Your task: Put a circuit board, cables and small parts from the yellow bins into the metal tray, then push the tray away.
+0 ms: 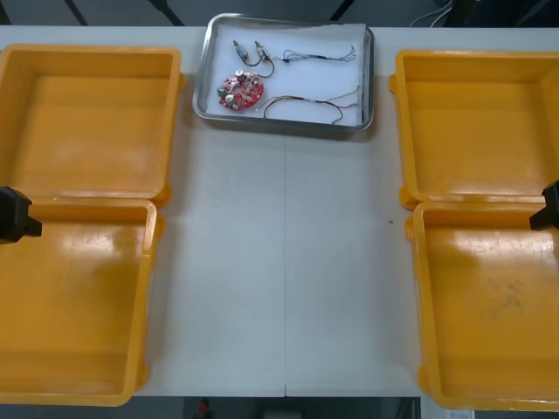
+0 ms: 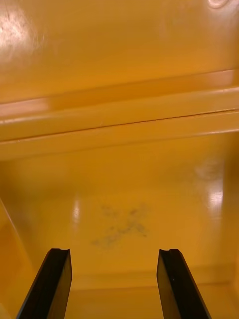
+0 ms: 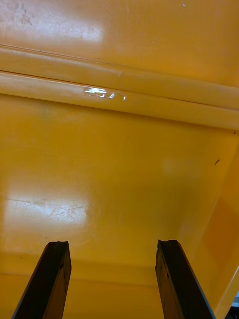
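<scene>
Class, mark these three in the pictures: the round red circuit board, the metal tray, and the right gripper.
round red circuit board (image 1: 241, 91): front view, middle of its face.
metal tray (image 1: 201, 74): front view, its left wall.
right gripper (image 2: 114, 253): right wrist view, midway between its open fingertips.

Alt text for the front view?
A shiny rectangular metal tray at the far middle of the light table holds a round red circuit board, two small metal parts and thin cables. Four bare yellow plastic bins flank it; the left hand and right hand sit at the edges.
</scene>
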`<state>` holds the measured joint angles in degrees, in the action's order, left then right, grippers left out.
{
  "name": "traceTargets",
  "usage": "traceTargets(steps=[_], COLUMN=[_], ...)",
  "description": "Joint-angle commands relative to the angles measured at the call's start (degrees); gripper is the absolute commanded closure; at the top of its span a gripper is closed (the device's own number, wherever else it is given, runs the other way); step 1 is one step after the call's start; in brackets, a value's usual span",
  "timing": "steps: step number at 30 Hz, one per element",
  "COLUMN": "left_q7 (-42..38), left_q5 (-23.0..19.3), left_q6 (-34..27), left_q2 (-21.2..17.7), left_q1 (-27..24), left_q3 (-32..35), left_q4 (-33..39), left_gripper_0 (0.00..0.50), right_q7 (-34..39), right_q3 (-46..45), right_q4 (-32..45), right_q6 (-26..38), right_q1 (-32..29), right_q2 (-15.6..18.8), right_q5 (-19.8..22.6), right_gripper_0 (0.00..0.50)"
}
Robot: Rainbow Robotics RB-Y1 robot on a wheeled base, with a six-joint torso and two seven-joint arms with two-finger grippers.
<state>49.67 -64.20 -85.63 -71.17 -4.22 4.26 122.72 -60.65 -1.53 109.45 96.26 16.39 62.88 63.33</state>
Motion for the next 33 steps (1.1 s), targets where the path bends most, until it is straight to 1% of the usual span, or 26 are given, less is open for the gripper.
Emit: traceTargets(steps=[1,7,33], left_q7=[3.1,3.1,3.1], left_q5=[0.5,0.5,0.5], left_q6=[0.4,0.4,0.4], left_q2=[-2.5,-2.5,-2.5], left_q1=[0.9,0.9,0.9], left_q3=[1.7,1.7,1.7], left_q4=[1.1,1.1,1.1], left_gripper_0=[0.0,0.0,0.0], right_q7=[-2.0,-2.9,-3.0], right_q3=[-2.1,-2.0,-2.0], right_q4=[1.6,2.3,2.4], right_q6=[0.3,0.4,0.4], right_q1=[-2.0,-2.6,-2.9], right_q2=[0.8,-1.2,-1.3], right_q5=[-1.6,-4.7,-4.7], right_gripper_0=[0.0,0.0,0.0])
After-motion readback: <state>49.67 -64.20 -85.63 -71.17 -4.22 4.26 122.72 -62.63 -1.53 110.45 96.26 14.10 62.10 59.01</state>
